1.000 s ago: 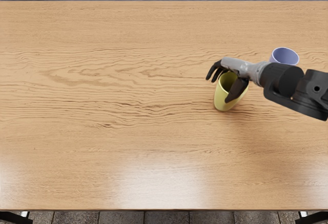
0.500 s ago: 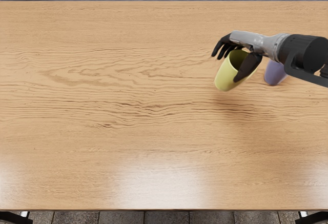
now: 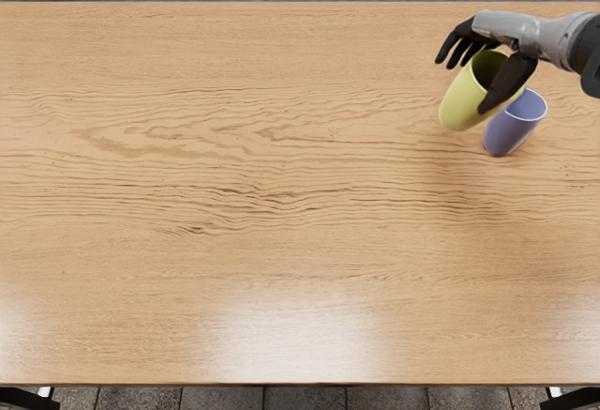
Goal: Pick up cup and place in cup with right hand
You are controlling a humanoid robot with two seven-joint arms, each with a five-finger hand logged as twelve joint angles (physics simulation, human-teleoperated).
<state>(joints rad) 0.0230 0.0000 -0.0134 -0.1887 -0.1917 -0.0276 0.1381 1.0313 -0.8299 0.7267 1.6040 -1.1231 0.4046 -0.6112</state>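
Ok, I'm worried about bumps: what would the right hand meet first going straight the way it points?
Holding the yellow cup, the right hand points toward the picture's left, and that way looks free as far as the view shows; its height over the table is unclear.

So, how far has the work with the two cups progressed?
Picking up looks done: the right hand holds the yellow cup off the table. In hand, apparently: bringing it to the purple cup, close beside it in view. Left: lowering it inside and letting go; it hangs outside.
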